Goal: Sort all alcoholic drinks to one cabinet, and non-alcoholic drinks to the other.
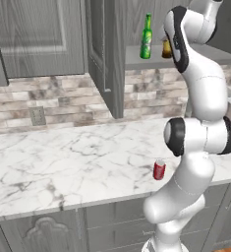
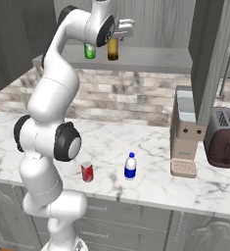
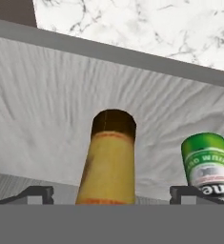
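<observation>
Up on the open cabinet shelf (image 2: 150,60), the amber-brown bottle (image 2: 112,49) stands upright just beside the green bottle (image 1: 146,37), the two apart by a narrow gap, both near the shelf's front edge toward its left end as the right base view shows it. From the hand view the gripper (image 3: 112,194) looks down along the amber-brown bottle (image 3: 111,159), whose body rises between the two dark fingertips (image 3: 36,194); the tips stand wide to either side of the glass with clear room on both, so the jaws are parted and not touching it. One tip sits just beside the green bottle (image 3: 208,164) and partly overlaps it in that picture. Most of the shelf toward its other end lies bare. Down on the marble counter (image 1: 63,162), the red soda can (image 2: 87,171) stands near the front edge, and the white plastic bottle (image 2: 130,166) with its blue cap stands near it, also close to the front edge, the two apart. A coffee machine (image 2: 186,132) and a toaster (image 2: 225,138) sit at the counter's right end, well apart from the can. The open cabinet door (image 1: 104,49) juts forward left of the shelf.
</observation>
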You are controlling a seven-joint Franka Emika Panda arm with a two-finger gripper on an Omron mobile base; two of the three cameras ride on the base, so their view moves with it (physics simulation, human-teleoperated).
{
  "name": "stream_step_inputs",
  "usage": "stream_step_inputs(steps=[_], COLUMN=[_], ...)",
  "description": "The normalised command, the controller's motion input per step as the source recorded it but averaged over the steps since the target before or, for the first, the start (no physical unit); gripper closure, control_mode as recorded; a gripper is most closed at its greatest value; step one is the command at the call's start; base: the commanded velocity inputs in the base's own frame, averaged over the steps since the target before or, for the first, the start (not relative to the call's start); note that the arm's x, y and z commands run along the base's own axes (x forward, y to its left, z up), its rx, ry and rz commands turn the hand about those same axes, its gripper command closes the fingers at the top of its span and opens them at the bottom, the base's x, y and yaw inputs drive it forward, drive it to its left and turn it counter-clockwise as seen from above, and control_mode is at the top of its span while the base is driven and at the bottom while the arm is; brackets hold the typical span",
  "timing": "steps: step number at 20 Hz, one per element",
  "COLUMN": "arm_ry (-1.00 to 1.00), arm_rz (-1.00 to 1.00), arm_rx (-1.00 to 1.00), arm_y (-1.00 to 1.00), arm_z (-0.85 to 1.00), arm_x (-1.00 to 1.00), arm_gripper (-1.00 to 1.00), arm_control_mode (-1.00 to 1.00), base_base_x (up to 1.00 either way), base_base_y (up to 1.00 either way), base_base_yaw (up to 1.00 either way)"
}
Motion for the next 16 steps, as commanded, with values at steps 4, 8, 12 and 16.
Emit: stream_step_inputs(steps=[4, 8, 12, 16], arm_ry=[-0.07, -0.01, 0.0, 0.0], arm_rz=[0.0, -0.03, -0.05, -0.07], arm_rx=[0.0, 0.0, 0.0, 0.0], arm_y=[0.0, 0.03, 0.17, 0.22], arm_z=[-0.2, -0.56, -0.69, -0.52], arm_x=[-0.76, -1.0, -1.0, -1.0], arm_gripper=[-1.0, -1.0, -1.0, -1.0], arm_control_mode=[-1.0, -1.0, -1.0, -1.0], base_base_x=[0.0, 0.0, 0.0, 0.0], base_base_y=[0.0, 0.0, 0.0, 0.0], base_base_yaw=[0.0, 0.0, 0.0, 0.0])
